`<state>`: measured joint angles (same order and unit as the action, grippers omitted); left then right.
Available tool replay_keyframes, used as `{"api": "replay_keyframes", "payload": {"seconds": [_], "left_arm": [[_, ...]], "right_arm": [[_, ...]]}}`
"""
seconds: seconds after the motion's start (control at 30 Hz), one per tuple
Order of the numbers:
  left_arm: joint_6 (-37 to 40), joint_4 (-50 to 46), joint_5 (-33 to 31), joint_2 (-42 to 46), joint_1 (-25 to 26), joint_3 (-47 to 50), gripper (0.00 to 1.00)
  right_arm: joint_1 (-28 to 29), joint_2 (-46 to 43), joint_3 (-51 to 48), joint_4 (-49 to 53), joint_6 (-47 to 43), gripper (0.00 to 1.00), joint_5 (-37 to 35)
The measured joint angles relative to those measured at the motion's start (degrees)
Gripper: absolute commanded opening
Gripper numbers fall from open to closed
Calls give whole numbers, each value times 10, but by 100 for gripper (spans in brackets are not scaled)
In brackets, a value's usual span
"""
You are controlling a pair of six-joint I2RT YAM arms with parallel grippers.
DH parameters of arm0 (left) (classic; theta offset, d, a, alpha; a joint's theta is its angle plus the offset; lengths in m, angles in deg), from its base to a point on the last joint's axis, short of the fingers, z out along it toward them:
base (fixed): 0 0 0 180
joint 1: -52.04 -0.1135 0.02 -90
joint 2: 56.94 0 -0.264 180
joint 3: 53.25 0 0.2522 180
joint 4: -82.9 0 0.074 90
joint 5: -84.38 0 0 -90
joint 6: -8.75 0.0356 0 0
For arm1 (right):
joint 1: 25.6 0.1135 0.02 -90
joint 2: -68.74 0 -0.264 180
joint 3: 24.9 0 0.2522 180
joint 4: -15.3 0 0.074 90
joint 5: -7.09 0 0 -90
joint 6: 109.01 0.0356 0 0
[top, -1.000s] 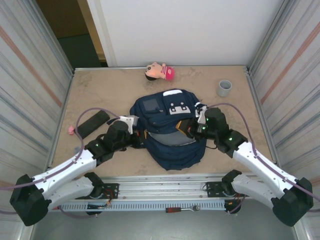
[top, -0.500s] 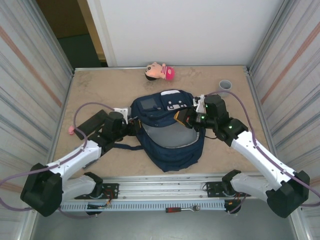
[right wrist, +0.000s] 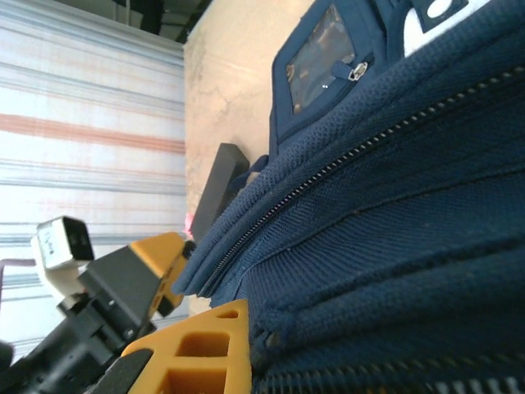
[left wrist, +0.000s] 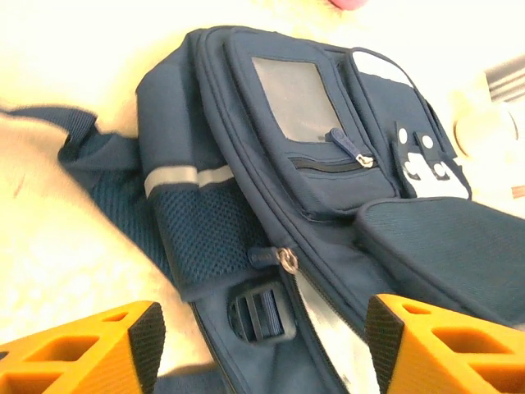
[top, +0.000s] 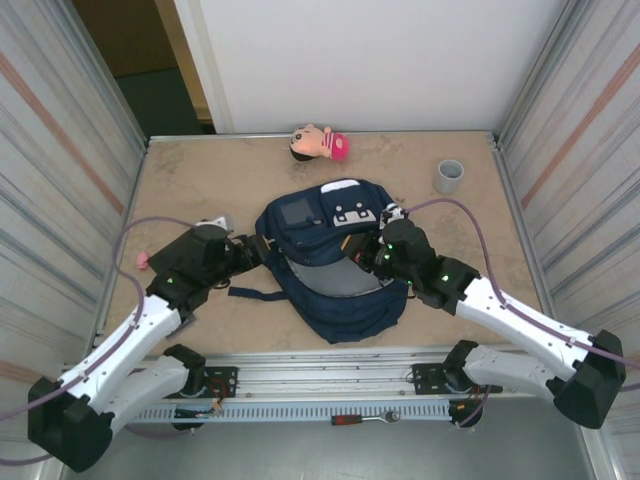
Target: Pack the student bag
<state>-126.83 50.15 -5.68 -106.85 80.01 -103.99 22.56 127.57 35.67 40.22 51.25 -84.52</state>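
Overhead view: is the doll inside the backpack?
No, the doll lies on the table beyond the student bag, near the far edge and apart from it.

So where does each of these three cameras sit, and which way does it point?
Top external: above, behind the arms, looking down on the table; both arms stretch toward the student bag.
Left wrist: on the left arm, low, facing the bag's window pocket; open left gripper below.
Right wrist: on the right arm, tight against the bag's zipper; its own orange finger shows.
Shared: both wrist views catch that window pocket.
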Motion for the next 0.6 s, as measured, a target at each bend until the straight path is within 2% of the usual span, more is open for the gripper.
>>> {"api": "replay_keyframes", "payload": {"seconds": [0.1, 0.23, 0.27, 0.37, 0.43, 0.5, 0.6], "left_arm": [[-45, -25, 10, 13, 0, 3, 67], [-94, -9, 35, 19, 0, 35, 66], [-111, 0, 42, 19, 0, 49, 65], [-155, 26, 59, 9, 0, 80, 65], [-170, 31, 65, -5, 0, 81, 66], [-174, 34, 71, -16, 0, 78, 66], [-173, 34, 80, -32, 0, 66, 66]], "right_arm": [[5, 22, 1, -4, 3, 0, -7], [11, 37, 1, -5, 13, 2, -12], [11, 39, 1, -7, 16, 7, -12], [11, 44, 1, -8, 25, 32, -8], [11, 47, 6, 7, 29, 44, 2], [10, 48, 17, 42, 27, 51, 18], [-9, 48, 38, 103, 15, 56, 63]]}}
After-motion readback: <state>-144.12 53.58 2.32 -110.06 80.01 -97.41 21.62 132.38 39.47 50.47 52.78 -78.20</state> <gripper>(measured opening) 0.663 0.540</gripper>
